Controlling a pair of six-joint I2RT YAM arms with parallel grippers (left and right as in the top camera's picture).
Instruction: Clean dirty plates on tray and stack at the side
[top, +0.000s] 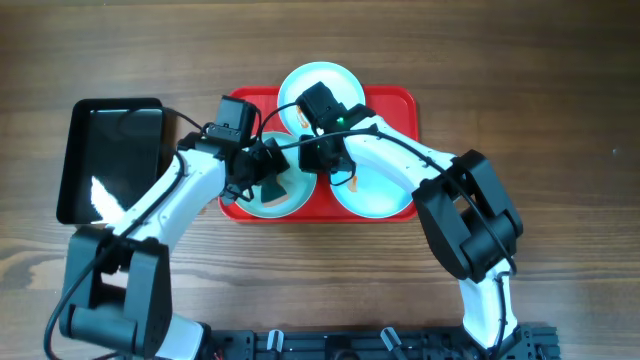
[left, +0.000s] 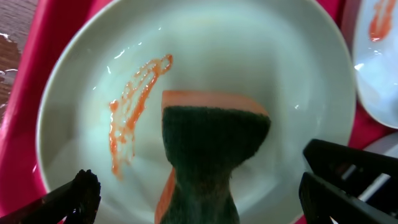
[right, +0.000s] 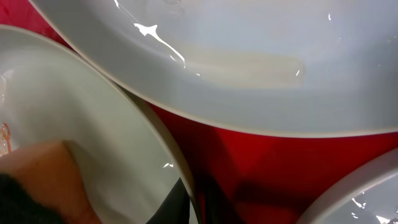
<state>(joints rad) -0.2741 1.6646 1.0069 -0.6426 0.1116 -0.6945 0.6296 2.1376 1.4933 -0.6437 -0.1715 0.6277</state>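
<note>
The red tray (top: 395, 100) holds three pale plates. The front-left plate (top: 285, 205) fills the left wrist view (left: 249, 56) and bears an orange sauce smear (left: 130, 106). A green-and-orange sponge (left: 211, 143) rests in it. My left gripper (top: 268, 172) is over this plate, its fingers (left: 202, 199) spread on either side of the sponge without touching it. My right gripper (top: 318, 160) is clamped on this plate's rim (right: 199, 208). The front-right plate (top: 380, 195) has a smear too (left: 379, 22). The back plate (top: 310, 85) shows a faint pale streak (right: 249, 68).
A glossy black tray (top: 110, 150) lies left of the red tray on the wooden table. The two grippers are close side by side over the red tray. Bare red tray floor (right: 261, 168) shows between the plates.
</note>
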